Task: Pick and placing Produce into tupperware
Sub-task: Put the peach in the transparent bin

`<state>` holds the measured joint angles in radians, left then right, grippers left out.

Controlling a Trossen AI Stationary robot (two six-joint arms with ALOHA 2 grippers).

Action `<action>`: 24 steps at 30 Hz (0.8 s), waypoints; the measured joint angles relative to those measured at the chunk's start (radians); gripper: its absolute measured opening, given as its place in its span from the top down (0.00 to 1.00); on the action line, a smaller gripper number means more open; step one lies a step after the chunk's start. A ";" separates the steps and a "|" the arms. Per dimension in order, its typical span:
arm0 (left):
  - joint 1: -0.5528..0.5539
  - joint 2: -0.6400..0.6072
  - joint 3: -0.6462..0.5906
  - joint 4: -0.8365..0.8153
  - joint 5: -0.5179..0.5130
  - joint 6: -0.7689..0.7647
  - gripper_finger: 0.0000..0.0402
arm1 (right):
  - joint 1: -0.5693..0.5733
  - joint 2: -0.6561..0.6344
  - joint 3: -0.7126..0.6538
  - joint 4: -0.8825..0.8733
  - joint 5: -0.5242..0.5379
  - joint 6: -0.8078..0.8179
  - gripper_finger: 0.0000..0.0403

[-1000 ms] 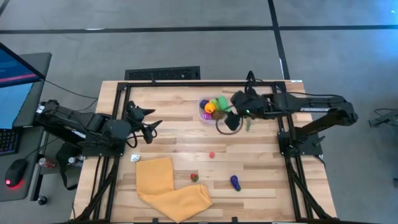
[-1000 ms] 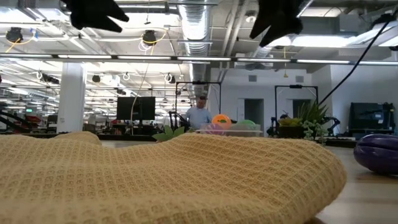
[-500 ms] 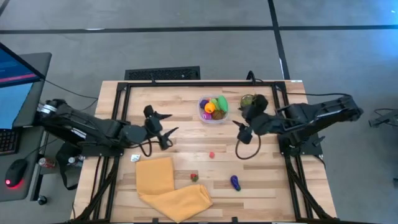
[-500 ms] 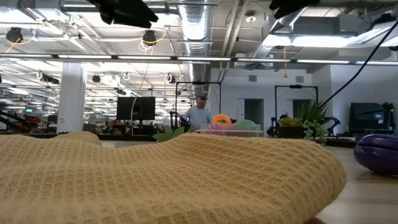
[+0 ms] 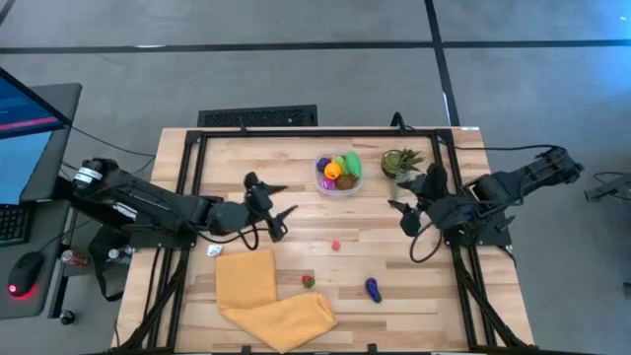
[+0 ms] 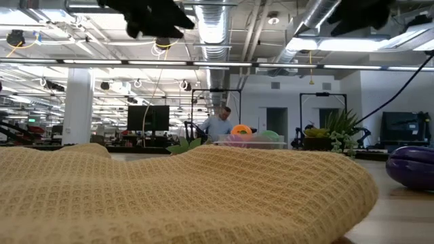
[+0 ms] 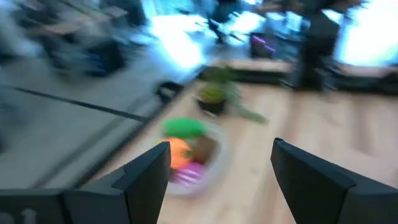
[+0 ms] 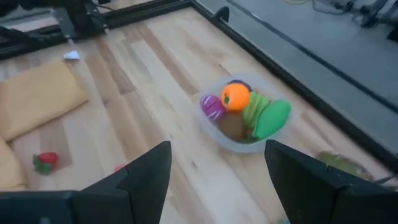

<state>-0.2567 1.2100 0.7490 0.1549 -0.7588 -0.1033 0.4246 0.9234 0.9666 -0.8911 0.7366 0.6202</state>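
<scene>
Both pincers point(image 5: 273, 203) point(image 5: 408, 209) open, flanking tupperware point(image 5: 338, 173).

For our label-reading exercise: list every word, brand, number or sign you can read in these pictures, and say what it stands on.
None can be read.
Monitor at the table's left edge: bright bands, no legible text.
Small white scrap beside the yellow cloth: too small to show print.
Screens in the room behind, low view: dark or too far off.
Tupperware and produce: no visible label.
</scene>
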 joint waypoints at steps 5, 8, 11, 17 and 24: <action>0.077 0.033 0.002 0.010 0.328 -0.015 0.33 | 0.038 -0.090 -0.153 0.173 0.035 0.009 0.30; 0.123 0.069 0.003 0.005 0.442 -0.022 0.33 | 0.045 -0.138 -0.244 0.322 0.054 -0.002 0.30; 0.160 0.106 0.016 -0.003 0.532 -0.020 0.33 | 0.047 -0.173 -0.330 0.455 0.054 -0.015 0.30; 0.208 0.205 0.070 -0.005 0.703 0.008 0.34 | 0.060 -0.217 -0.451 0.622 0.051 -0.016 0.30; 0.220 0.323 0.144 -0.048 0.814 0.086 0.34 | 0.091 -0.227 -0.503 0.700 0.053 -0.009 0.30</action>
<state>-0.0365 1.5329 0.8933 0.1068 0.0552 -0.0177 0.5152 0.6961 0.4633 -0.1911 0.7898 0.6112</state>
